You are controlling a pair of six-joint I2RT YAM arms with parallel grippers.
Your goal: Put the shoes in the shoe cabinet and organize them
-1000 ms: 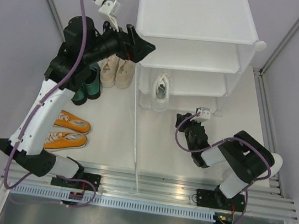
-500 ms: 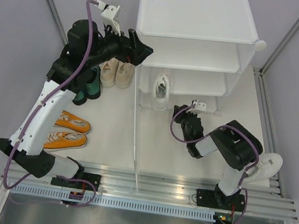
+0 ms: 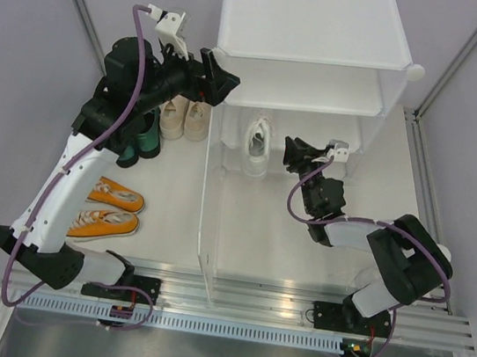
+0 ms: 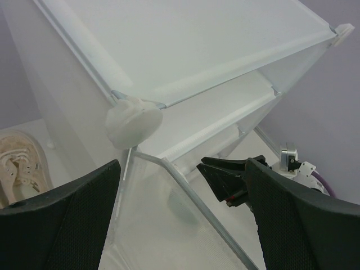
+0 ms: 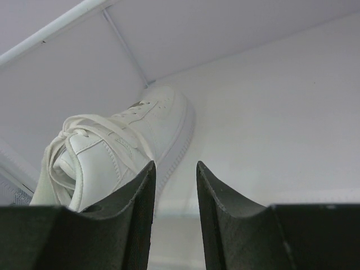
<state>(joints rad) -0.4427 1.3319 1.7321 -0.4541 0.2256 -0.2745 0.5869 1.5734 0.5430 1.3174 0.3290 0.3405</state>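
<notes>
The white shoe cabinet (image 3: 314, 20) stands at the back. One white sneaker (image 3: 257, 144) sits on its middle tier and also shows in the right wrist view (image 5: 112, 152). My right gripper (image 3: 290, 148) is open and empty just right of that sneaker; its fingers (image 5: 129, 225) point into the tier. My left gripper (image 3: 224, 82) is open at the cabinet's top left corner connector (image 4: 133, 121), with the side panel's edge between its fingers. The cream sneakers (image 3: 185, 118), dark green heels (image 3: 142, 140) and orange sneakers (image 3: 105, 209) stand left of the cabinet.
The second white sneaker (image 3: 446, 254) lies at the right, mostly hidden behind my right arm. The cabinet's translucent left side panel (image 3: 210, 219) runs down toward the near rail (image 3: 248, 300). Grey walls close in both sides.
My right gripper has risen and moved toward the cabinet's middle tier, beside the white sneaker. My left gripper shifted slightly left, and the side panel's near edge swung left.
</notes>
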